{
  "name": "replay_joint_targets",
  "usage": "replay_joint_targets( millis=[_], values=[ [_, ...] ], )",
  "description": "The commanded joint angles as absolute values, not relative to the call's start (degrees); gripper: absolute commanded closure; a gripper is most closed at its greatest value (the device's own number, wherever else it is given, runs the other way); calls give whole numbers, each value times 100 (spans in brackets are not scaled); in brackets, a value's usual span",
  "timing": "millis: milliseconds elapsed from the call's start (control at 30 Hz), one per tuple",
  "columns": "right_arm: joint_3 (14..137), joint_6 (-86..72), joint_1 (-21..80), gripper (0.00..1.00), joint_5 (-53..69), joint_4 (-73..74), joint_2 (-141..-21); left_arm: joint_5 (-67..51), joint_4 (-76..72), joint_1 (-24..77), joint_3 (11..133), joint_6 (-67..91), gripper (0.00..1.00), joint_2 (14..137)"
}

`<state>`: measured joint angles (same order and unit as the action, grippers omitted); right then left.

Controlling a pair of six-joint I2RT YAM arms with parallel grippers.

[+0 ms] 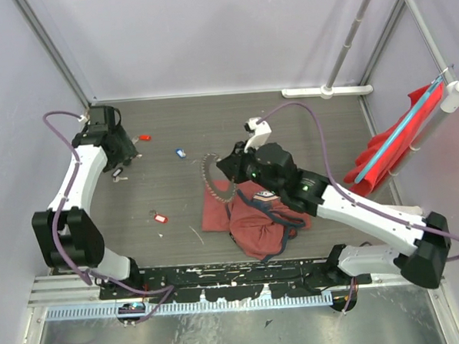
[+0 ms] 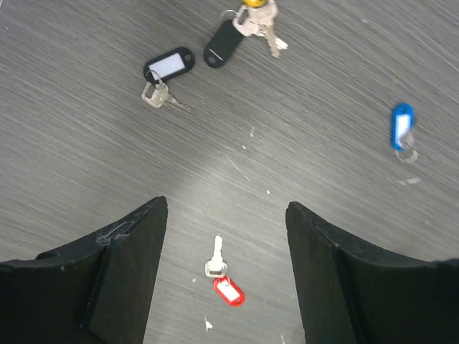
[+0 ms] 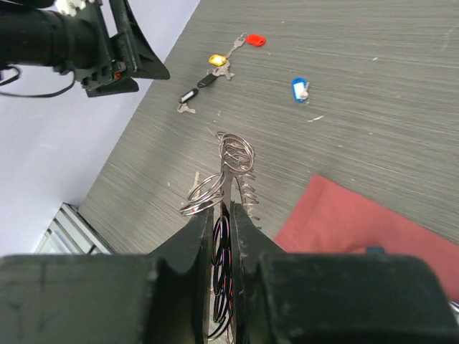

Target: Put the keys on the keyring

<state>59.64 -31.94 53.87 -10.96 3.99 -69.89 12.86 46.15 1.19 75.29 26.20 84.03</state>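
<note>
The right gripper (image 3: pixel 224 215) was clenched on the keyring (image 3: pixel 201 197), holding it at the edge of the dark-red cloth (image 1: pixel 251 221); the left gripper (image 2: pixel 226 208) hung over the table (image 1: pixel 288 115) with jaws spread and nothing between them, a red key (image 2: pixel 228 290) lying below the gap; two black-tagged keys (image 2: pixel 168 66), a yellow key (image 3: pixel 216 60) and a blue key (image 2: pixel 401 129) lay loose nearby

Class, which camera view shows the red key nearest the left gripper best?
Left wrist: the red key lies close up, framed by the left gripper's open fingers, blade and tag distinct. Top external shows only a red speck; in right wrist, the right gripper hides its tag.
</note>
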Motion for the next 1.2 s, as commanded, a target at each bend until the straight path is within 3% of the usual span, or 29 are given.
replay_joint_targets(
  millis=[0,400,800,1167],
  values=[
    [5753,-2814,5388,99,-1444,903,-6348,1171,3672,-318,7411,2845,25,8977],
    [5574,-2595,5381,99,-1643,1473,-5604,686,3400,-808,8947,2508,24,11287],
    [5506,-2610,5375,99,-1573,1485,-5656,732,3765,-817,9810,2205,24,12184],
    [5452,-2673,5378,99,-1574,1453,-5647,490,4005,-809,10046,2227,32,12524]
  ],
)
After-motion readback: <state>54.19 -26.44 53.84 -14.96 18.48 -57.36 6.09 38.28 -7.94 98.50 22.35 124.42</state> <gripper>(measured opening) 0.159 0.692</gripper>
